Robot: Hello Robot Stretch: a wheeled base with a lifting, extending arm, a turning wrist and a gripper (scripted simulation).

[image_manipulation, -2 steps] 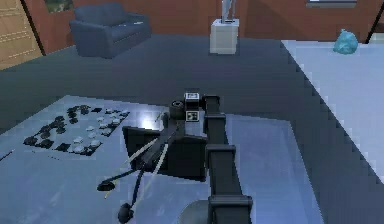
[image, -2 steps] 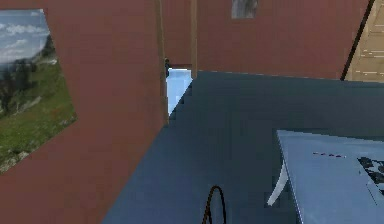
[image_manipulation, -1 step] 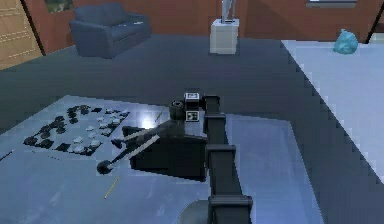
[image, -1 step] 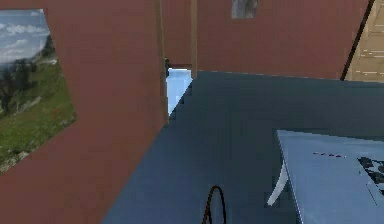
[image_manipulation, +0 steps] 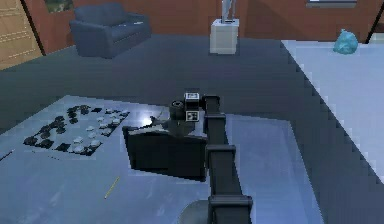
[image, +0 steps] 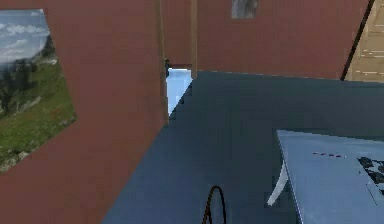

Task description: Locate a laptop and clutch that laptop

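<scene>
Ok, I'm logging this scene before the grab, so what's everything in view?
black laptop with raised lid: one, on the table, beside the arm
black-and-white chessboard: one, on the table, arm side view's left
pale blue-grey table: one, near
dark blue sofa: one, far left
white pedestal: one, right of the sofa
teal rounded thing: one, far right
landscape picture: one, green, red-brown wall
dark square arm: one, bottom edge
gripper: one, dark, at the laptop; cannot tell whether it holds anything

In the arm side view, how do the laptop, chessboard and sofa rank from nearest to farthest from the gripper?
1. Laptop, close by the gripper.
2. Chessboard, left on the same table.
3. Sofa, far off, upper left.
</scene>
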